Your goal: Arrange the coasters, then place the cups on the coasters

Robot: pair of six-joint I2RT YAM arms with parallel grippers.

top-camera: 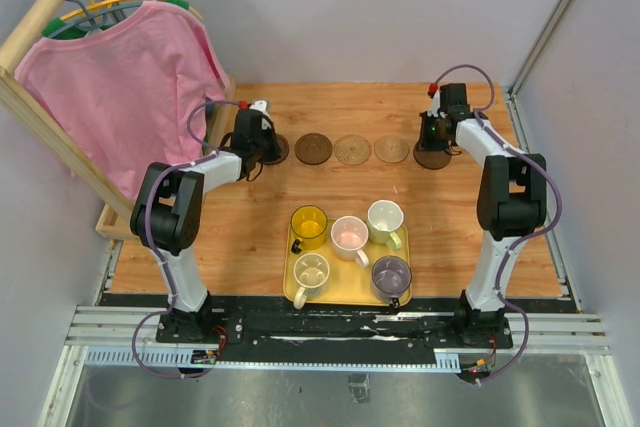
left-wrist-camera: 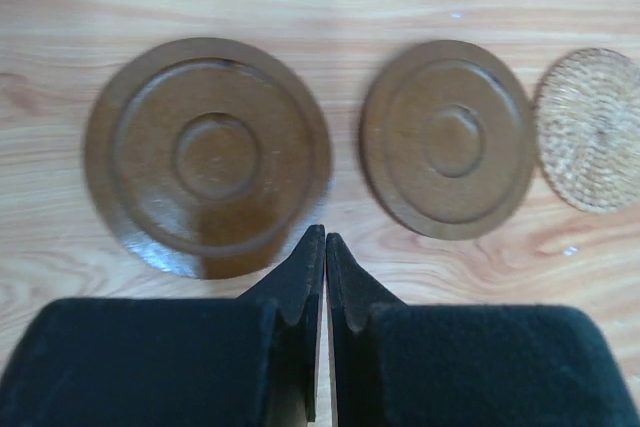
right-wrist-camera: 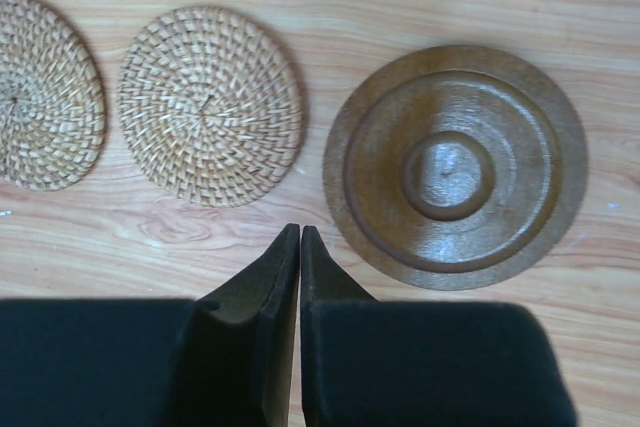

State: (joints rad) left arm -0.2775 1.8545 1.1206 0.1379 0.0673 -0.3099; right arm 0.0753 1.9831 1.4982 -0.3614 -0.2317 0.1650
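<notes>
Five coasters lie in a row at the back of the table: two dark brown ones, two tan woven ones and one more dark brown one. My left gripper is shut and empty, its tips at the near edge of the leftmost dark coaster. Just short of the gap between a woven coaster and the right dark coaster, my right gripper is also shut and empty. The cups stand on the yellow tray: yellow, pinkish, pale green, cream, purple-grey.
A pink shirt hangs on a wooden rack over the table's back left corner. Grey walls close in the table at the left, back and right. Metal rails run along the near edge by the arm bases.
</notes>
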